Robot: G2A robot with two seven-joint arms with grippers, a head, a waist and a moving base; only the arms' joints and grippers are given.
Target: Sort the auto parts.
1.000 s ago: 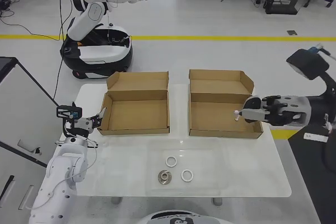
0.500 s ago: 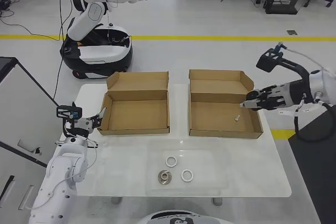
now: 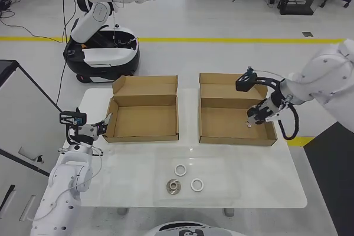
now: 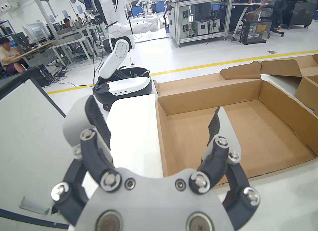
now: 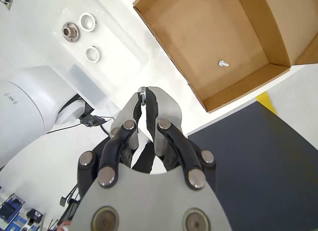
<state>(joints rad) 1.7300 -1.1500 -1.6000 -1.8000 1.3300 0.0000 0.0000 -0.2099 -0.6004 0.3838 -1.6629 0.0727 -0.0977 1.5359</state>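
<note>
On the white tabletop (image 3: 253, 177) I count two open cardboard boxes side by side, a left box (image 3: 143, 121) and a right box (image 3: 221, 124), both with flaps folded back. In front of them, toward the robot, sits a tight little cluster. It is made up of two white rings, one (image 3: 180, 170) nearer the boxes and the other (image 3: 197, 185) nearer the front edge, and a single metal flange (image 3: 173, 187) just beside them. All three lie flat with their holes facing up.

I make out two small bolts. One loose bolt (image 5: 222, 63) lies on its side on the floor of the right box, in its right-hand part. Its long axis is flat on the cardboard and slanted to the walls, not square with any of them. The other, the held bolt (image 5: 142, 93), is a tiny threaded piece whose long axis runs along the fingers. Its head pokes out just past the tips.

The right hand (image 5: 142, 94) is closed down tight on that held bolt, pads pressed against the thread with barely a gap. From above it hangs over the right side of the right box (image 3: 251, 118).

The left hand (image 4: 155, 107) is spread wide apart with nothing between its fingers. It sits just beside the outer left wall of the left box, over the tabletop's left edge (image 3: 100, 127).
</note>
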